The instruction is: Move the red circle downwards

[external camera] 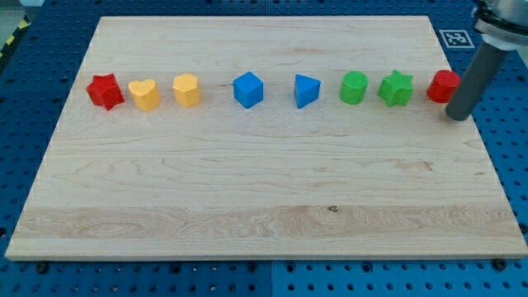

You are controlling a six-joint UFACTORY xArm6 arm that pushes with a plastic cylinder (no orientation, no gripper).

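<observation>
The red circle point(442, 85) sits at the far right of a row of blocks on the wooden board point(264, 198), close to the board's right edge. My dark rod comes down from the view's top right, and my tip point(458, 115) rests just right of and slightly below the red circle, partly covering its right side. I cannot tell if it touches the block.
The row runs from the view's left: a red star point(105, 91), a yellow heart point(144, 94), a yellow hexagon point(187, 90), a blue cube point(247, 89), a blue triangle point(306, 90), a green cylinder point(354, 87), a green star point(396, 88). A fiducial tag point(455, 37) lies beyond the top right corner.
</observation>
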